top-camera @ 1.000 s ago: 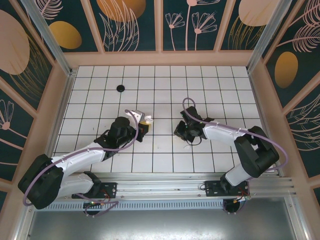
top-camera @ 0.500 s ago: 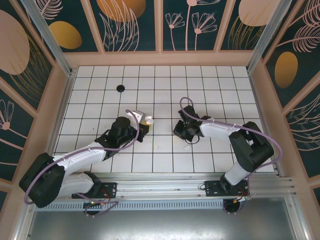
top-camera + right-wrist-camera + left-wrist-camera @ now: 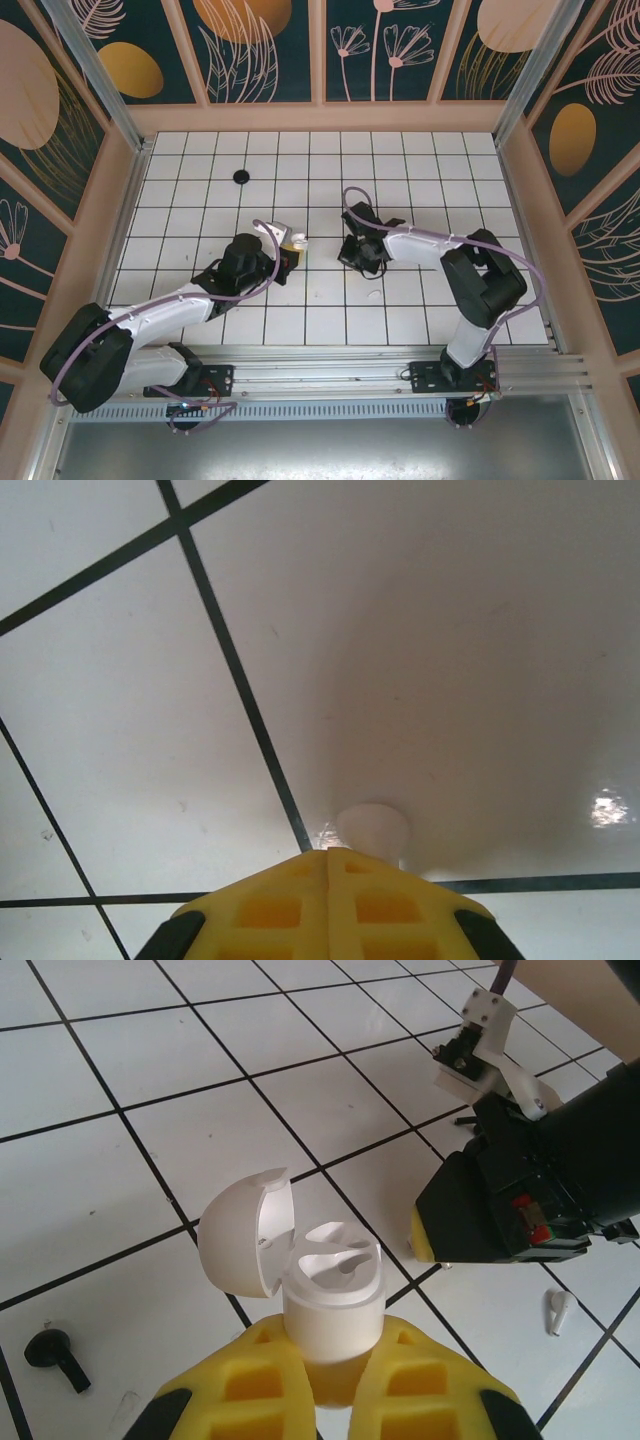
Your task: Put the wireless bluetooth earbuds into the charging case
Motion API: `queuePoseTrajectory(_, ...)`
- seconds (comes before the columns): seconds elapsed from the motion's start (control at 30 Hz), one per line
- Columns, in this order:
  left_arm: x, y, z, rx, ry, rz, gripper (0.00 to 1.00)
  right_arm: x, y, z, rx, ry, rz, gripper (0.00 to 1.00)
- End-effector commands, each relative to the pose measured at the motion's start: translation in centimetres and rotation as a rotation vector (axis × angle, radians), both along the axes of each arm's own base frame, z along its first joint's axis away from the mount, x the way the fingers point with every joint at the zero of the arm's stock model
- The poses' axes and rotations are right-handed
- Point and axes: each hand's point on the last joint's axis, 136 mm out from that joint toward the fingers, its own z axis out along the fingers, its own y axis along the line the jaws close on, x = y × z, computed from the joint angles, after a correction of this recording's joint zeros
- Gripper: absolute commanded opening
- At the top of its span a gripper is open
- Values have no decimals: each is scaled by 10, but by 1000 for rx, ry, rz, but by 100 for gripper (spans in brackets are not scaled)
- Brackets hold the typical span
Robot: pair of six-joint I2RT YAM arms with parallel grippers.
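My left gripper (image 3: 335,1380) is shut on the white charging case (image 3: 332,1300) and holds it upright above the tiles. Its lid (image 3: 240,1242) hangs open to the left, and both slots are empty. From the top the case (image 3: 296,240) sits at the left gripper (image 3: 291,246). My right gripper (image 3: 330,855) is shut, with a small white earbud (image 3: 372,830) poking out at its tips, low over the floor. That gripper (image 3: 347,256) is just right of the case. Another white earbud (image 3: 556,1310) lies on a tile (image 3: 372,293). A black comma-shaped earbud (image 3: 55,1352) lies on the floor left of the case.
A small black thing (image 3: 241,177) rests on the far left tiles. Wooden walls (image 3: 320,118) and metal posts fence the white tiled floor (image 3: 420,180). The right arm's black wrist (image 3: 560,1175) hangs close to the right of the case.
The right gripper has moved to the left, toward the case, away from the white earbud lying on the tile. The left gripper with the case has barely moved.
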Motion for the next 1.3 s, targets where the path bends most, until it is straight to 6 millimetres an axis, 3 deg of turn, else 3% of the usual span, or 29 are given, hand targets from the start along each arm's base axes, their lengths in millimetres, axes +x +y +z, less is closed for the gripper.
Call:
queuePoseTrajectory(0.0,3,-8,13,-20,-46,-25,0,-8,-9,-7,-133,23,41,7)
queuePoseTrajectory(0.3,4,-6,12,-9,-50,-19,0,0,4,26,-211,-46,87,7)
queuePoseTrajectory(0.57,4,-7,13,-12,-50,-21,0,3,0,54,-128,-91,74,8)
queuePoseTrajectory(0.7,3,-7,13,-15,-48,-25,0,3,-15,47,-107,-70,46,19)
queuePoseTrajectory(0.83,3,-7,14,-16,-48,-25,0,-2,-19,36,-109,-20,68,33)
queuePoseTrajectory(1.27,0,-4,11,-14,-39,-23,0,5,-19,1,-192,47,130,34)
